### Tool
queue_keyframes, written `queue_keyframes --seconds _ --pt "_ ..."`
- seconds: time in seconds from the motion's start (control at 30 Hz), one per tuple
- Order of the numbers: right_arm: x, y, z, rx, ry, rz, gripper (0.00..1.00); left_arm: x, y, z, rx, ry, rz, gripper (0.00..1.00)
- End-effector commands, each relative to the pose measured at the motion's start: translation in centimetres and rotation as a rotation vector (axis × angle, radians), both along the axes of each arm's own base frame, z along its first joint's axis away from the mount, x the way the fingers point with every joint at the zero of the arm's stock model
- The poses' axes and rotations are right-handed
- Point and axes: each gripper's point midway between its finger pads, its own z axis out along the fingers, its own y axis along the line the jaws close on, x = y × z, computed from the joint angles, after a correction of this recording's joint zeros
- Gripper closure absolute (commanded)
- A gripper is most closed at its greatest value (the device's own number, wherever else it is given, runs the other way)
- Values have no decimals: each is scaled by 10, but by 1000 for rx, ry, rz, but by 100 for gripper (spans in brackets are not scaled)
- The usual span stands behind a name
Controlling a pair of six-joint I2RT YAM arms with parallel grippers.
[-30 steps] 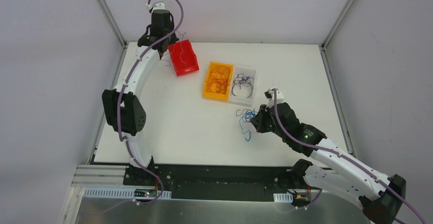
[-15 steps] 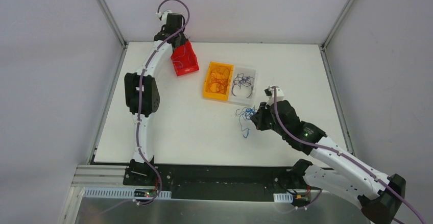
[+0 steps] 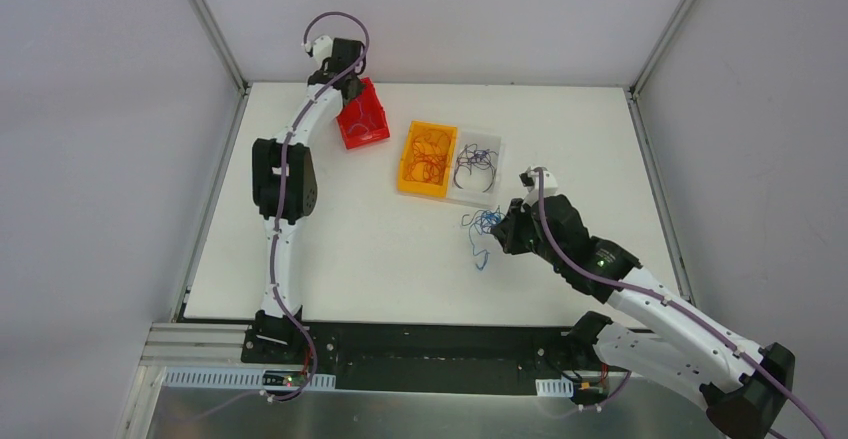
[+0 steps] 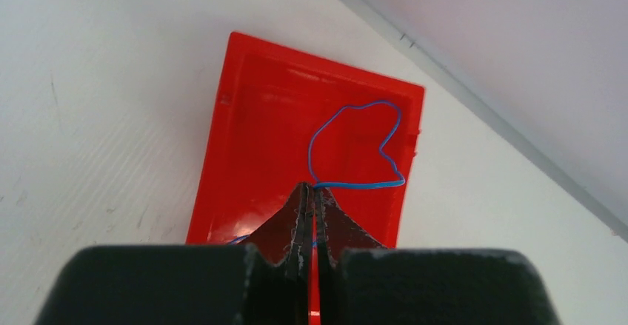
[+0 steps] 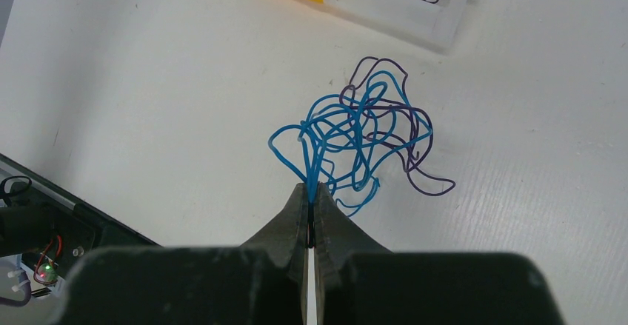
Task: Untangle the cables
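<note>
- Since a second ago the left arm [image 3: 292, 164] has straightened and swung from beside the red bin [image 4: 252, 125] to right over it. The right arm [image 3: 620, 279] has barely budged on the worktop [image 3: 350, 249].
- Sorting looks well underway, I'd say. The yellow bin [image 3: 404, 164] holds a heap of red/orange cables [image 3: 430, 154], and the clear bin [image 3: 498, 171] beside it has a few dark ones.
- What's left is a small blue tangle [image 5: 355, 136] on the bare worktop, just in front of the clear bin. A purple-ish dark strand is threaded through it, so that bit isn't untangled yet.
- The right end effector [image 5: 311, 192] is pinched tight on a loop at the near edge of that tangle.
- The left end effector [image 4: 307, 192] is squeezed closed on one blue strand [image 4: 363, 186], which curls above the red bin's floor. Looks like it just needs dropping in. A bit of blue also peeks out behind the fingers, can't tell what it is.
</note>
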Motion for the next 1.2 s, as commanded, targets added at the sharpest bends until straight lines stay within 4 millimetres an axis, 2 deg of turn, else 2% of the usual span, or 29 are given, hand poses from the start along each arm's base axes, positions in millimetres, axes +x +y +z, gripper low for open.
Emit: queue_keyframes --seconds 0.0,0.17,0.43,0.63,0.87,0.93,1.03,1.17 --pt "6 7 27 55 -51 7 100 -11 14 -17 32 44 31 100" --pt "4 7 26 67 -41 6 100 -28 9 -41 39 120 -21 100" --pt "2 9 30 96 -34 3 100 -61 7 -66 114 229 -110 100" --pt "-1 10 32 120 -22 6 100 -98 8 -73 138 298 -157 100" --pt "-2 13 32 137 -8 11 100 -156 6 -55 144 328 -250 100" --pt "-2 14 32 139 -7 13 100 -165 8 -46 142 311 -239 100" --pt "-2 15 32 141 -7 13 100 -154 12 -25 166 261 -222 100" --pt "-1 16 35 144 -9 17 100 -120 8 3 176 181 -212 100"
